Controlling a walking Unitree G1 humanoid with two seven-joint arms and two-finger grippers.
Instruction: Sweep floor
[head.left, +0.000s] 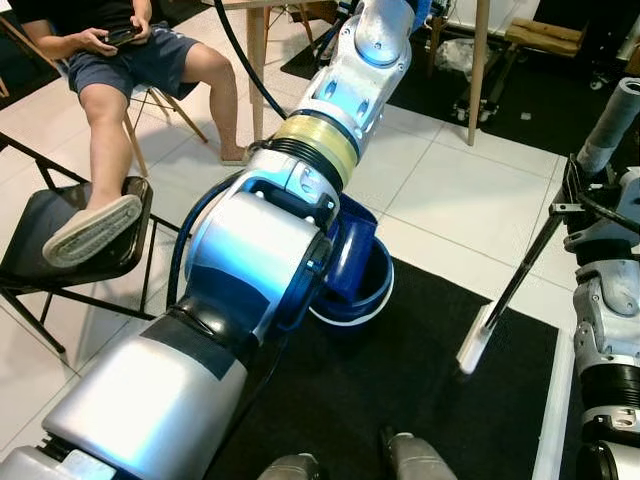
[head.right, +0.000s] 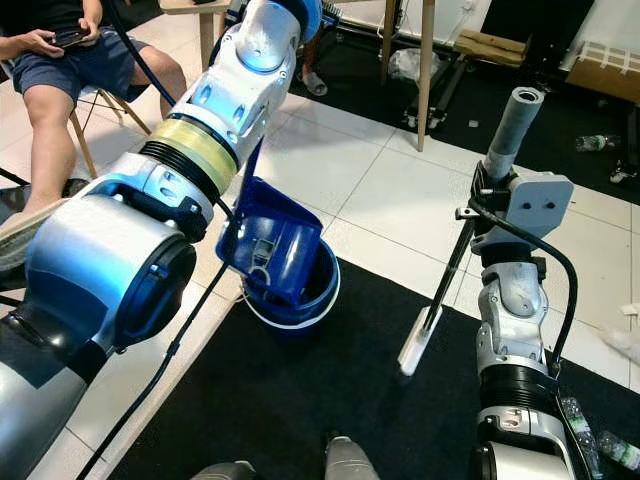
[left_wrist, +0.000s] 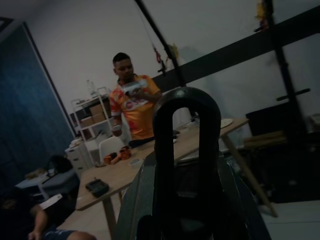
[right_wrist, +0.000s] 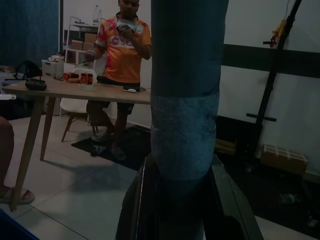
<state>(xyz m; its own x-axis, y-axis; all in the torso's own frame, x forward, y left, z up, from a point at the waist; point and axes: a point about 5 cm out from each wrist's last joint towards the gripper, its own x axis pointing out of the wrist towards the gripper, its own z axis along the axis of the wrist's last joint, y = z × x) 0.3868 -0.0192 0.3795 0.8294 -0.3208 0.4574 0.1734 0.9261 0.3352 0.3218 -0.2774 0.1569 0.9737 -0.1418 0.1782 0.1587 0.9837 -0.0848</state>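
1. You stand on a black mat (head.right: 300, 400) laid over a white tiled floor (head.right: 400, 200), with a seated person (head.left: 130, 60) at 10 o'clock.
2. Your right gripper (right_wrist: 182, 165) has its fingers closed around the broom (head.right: 448, 280) handle; the broom head rests on the mat at 1 o'clock.
3. Your left gripper (left_wrist: 187, 165) grips a black loop, seemingly the blue dustpan (head.right: 270, 245) handle, with the dustpan tipped over a blue bucket (head.right: 300, 300) at 12 o'clock.
4. Judging by this, emptying is underway; whether any dirt remains in the dustpan can't be made out.

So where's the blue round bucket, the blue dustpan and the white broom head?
Blue round bucket (head.right: 322, 292), right eye view, on its right rim.
Blue plastic dustpan (head.right: 268, 238), right eye view, mid pan.
White broom head (head.right: 415, 350), right eye view, its middle.
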